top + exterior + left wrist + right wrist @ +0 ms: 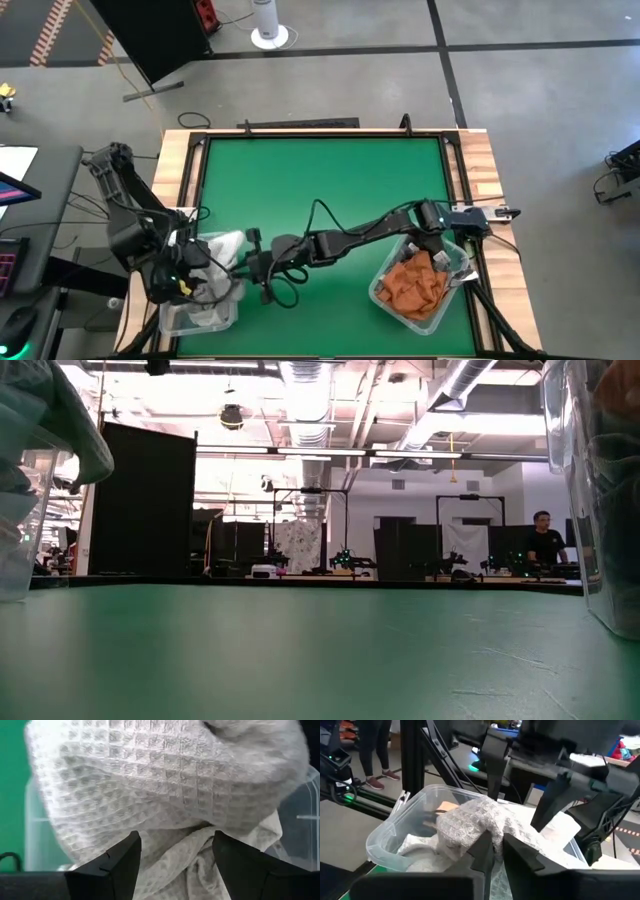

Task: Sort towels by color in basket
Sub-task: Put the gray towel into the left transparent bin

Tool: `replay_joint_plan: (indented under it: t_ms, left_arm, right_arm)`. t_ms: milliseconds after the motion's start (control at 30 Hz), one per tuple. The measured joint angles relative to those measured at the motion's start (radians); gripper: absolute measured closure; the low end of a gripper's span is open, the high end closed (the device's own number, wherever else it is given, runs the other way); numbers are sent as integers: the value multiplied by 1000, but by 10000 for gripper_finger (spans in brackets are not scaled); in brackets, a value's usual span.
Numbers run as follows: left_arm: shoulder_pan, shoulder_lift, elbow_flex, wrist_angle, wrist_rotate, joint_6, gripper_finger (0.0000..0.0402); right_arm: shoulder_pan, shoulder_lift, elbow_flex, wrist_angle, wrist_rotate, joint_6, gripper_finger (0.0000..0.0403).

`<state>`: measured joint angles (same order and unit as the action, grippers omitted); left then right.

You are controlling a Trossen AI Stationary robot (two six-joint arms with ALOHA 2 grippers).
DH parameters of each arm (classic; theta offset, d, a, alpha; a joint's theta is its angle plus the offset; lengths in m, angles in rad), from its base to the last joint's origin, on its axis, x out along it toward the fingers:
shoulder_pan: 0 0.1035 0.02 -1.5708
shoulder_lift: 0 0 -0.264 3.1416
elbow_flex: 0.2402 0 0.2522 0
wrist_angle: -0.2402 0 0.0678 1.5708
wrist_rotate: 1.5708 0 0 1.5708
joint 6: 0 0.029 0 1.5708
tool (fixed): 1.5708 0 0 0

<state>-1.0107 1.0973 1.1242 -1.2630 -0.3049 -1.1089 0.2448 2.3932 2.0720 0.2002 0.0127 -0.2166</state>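
Right gripper (494,851) pinches the white waffle towel (470,822) above the left clear bin (385,842).
Risk: the thin pinch slips or drags bin cloth; left gripper (175,857), spread beside this bin, may snag.

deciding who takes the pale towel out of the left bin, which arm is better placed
Right. The right gripper has reached across and pinches the white waffle towel in the left bin. The left gripper hovers open above it.

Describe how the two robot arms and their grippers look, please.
Both the left arm and the right arm are dark, jointed links with loose black cables looping alongside. A small green light glows near the left wrist. Each gripper ends in two flat, wedge-shaped black fingers, matte and unmarked.
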Motion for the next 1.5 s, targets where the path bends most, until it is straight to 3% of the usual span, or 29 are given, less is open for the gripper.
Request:
replay_joint_plan:
  t_ms: [167,467,600,700,1133,1233,1433,1500]
  left_arm:
    - [0,0,39,-20,-9,82,166]
    - [9,-17,41,152,-11,137,166]
    - [21,-29,42,218,-67,151,166]
    - [44,-16,35,219,-145,142,166]
    - [154,57,15,124,-147,125,170]
    - [153,69,15,124,-143,163,203]
    - [141,89,15,129,-125,222,370]
    - [135,86,22,124,-97,245,388]
  right_arm:
    - [-10,0,0,-22,-13,6,331]
    - [-20,0,0,-64,-15,33,331]
    - [-32,0,0,-74,-14,41,331]
    - [-33,0,0,-61,-14,44,331]
    - [-12,0,-1,-27,-11,27,331]
    - [-10,0,-1,-27,-11,25,331]
    - [-10,0,-1,-35,-12,42,331]
    - [-10,-6,-1,-70,-12,56,331]
